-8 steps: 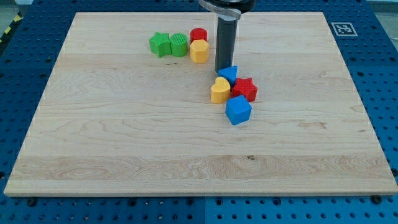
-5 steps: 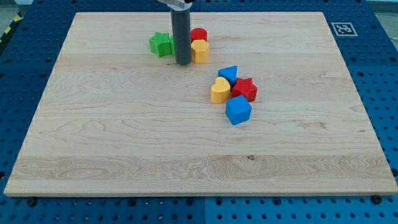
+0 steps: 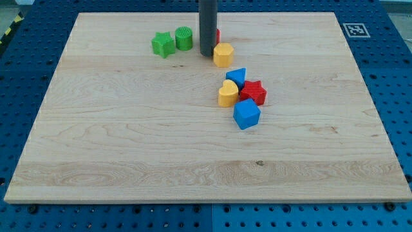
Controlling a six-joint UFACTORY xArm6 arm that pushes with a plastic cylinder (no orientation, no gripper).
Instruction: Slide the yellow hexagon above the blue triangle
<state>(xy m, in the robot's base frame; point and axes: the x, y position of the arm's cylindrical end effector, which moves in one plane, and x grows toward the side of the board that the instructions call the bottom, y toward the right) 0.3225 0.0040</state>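
The yellow hexagon (image 3: pixel 223 55) lies on the wooden board, up and a little left of the blue triangle (image 3: pixel 237 77). My tip (image 3: pixel 206 54) stands right against the hexagon's left side. The rod hides most of a red block (image 3: pixel 217 36) behind it. The blue triangle sits in a cluster with a yellow heart (image 3: pixel 227 94), a red star (image 3: pixel 253 93) and a blue cube (image 3: pixel 246 114).
A green star (image 3: pixel 163 44) and a green cylinder (image 3: pixel 184 38) lie left of the rod near the view's top. The board (image 3: pixel 129 142) is ringed by a blue pegboard, with a marker tag (image 3: pixel 355 29) at the top right corner.
My tip swung left from beside the blue triangle to the green blocks, then back right, pushing the yellow hexagon to the right. The green star and cylinder shifted slightly.
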